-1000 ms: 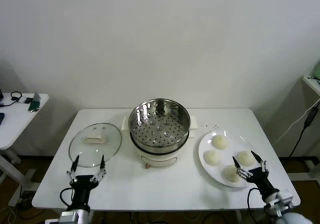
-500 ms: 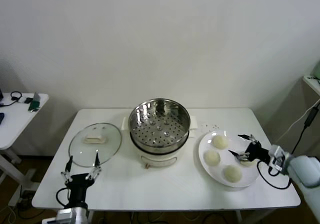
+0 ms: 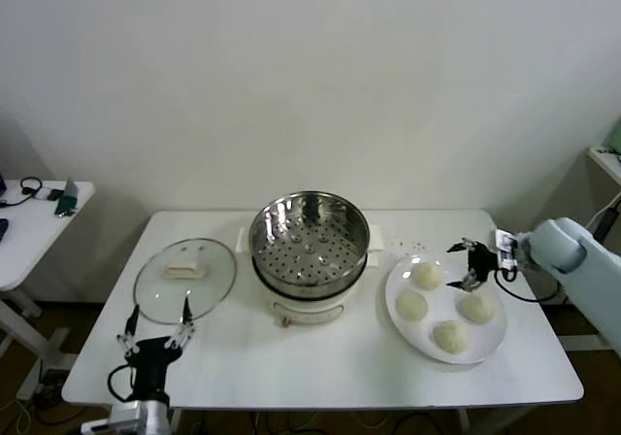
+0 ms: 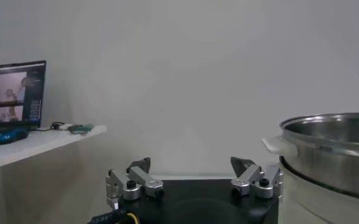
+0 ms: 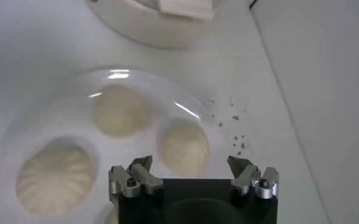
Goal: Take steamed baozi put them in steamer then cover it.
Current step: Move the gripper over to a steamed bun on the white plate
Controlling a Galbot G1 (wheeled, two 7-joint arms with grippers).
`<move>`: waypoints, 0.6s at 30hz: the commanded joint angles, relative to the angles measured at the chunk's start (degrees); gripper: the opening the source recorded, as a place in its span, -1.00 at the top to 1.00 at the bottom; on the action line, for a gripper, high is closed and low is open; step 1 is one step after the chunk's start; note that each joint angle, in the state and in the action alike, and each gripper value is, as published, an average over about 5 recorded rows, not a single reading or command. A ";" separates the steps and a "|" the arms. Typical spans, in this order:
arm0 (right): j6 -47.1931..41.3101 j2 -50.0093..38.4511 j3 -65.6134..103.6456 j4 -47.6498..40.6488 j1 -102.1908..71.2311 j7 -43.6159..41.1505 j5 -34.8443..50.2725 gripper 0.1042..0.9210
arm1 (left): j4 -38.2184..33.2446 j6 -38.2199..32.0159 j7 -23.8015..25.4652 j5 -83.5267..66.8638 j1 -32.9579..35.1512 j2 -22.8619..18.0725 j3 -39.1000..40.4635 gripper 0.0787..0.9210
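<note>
Your right tool (image 3: 468,264) hovers spread over the plate's (image 3: 495,336) far edge, lined up on the rearmost of four baozi (image 3: 427,275), none yet in the steamer (image 3: 310,243). The left tool (image 3: 155,322) waits spread at the worktop's (image 3: 320,367) near edge, just short of the cover (image 3: 184,279). Open worktop separates plate and steamer.
</note>
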 commanded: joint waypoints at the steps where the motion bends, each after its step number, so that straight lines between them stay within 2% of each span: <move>1: -0.18 5.67 -31.47 -13.62 24.99 -4.43 2.41 -0.76 | -0.85 1.10 1.72 1.83 0.30 0.27 0.03 -0.77; 18: -0.54 16.76 -31.60 -21.12 21.32 -3.84 0.64 -0.76 | -0.59 2.00 1.60 2.38 0.25 1.27 0.11 -0.77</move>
